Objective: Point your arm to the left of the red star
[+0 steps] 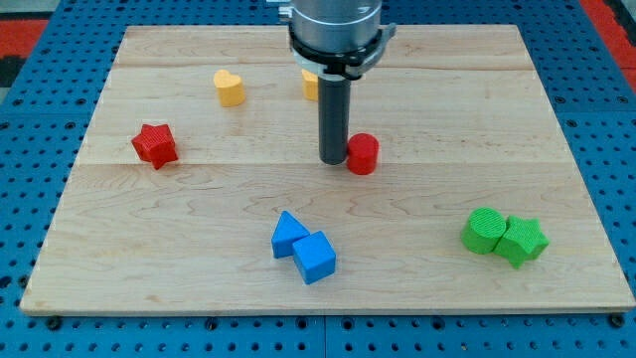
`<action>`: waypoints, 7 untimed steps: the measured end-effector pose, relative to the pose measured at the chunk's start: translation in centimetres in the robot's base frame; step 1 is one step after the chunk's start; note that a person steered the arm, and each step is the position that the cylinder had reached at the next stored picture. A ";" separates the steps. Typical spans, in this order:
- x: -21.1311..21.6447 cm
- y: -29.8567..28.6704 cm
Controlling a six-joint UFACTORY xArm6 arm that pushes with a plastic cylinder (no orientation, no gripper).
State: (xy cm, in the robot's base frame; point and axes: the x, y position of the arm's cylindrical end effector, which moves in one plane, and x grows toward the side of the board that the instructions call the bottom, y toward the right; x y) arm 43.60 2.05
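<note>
Blue pegboard surrounds a pale wooden counter [199,288] on all sides. No jaws on this rig: the arm ends in a dark rod, holding nothing. My tip [332,161] sits near the middle of the frame, touching or just beside the red cylinder [363,154] on that block's left.

Outward from there: an orange-yellow block [309,84], partly hidden behind the rod, upper centre; yellow heart [230,88] upper left; two blue blocks [304,248] touching, lower centre; green cylinder [484,230] and green star [523,240] touching, lower right.

Red star [155,145] lies at the frame's left, well apart from the tip.

Step in hand, by my reading: the approach is not yet done. Next move calls for a leftward sweep across open board, passing the star above or below without nudging it, stopping in the bare strip between star and counter edge.
</note>
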 end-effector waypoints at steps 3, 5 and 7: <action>2.6 -4.1; 3.3 -15.1; 3.1 -25.6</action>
State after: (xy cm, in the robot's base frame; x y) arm 46.74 -23.51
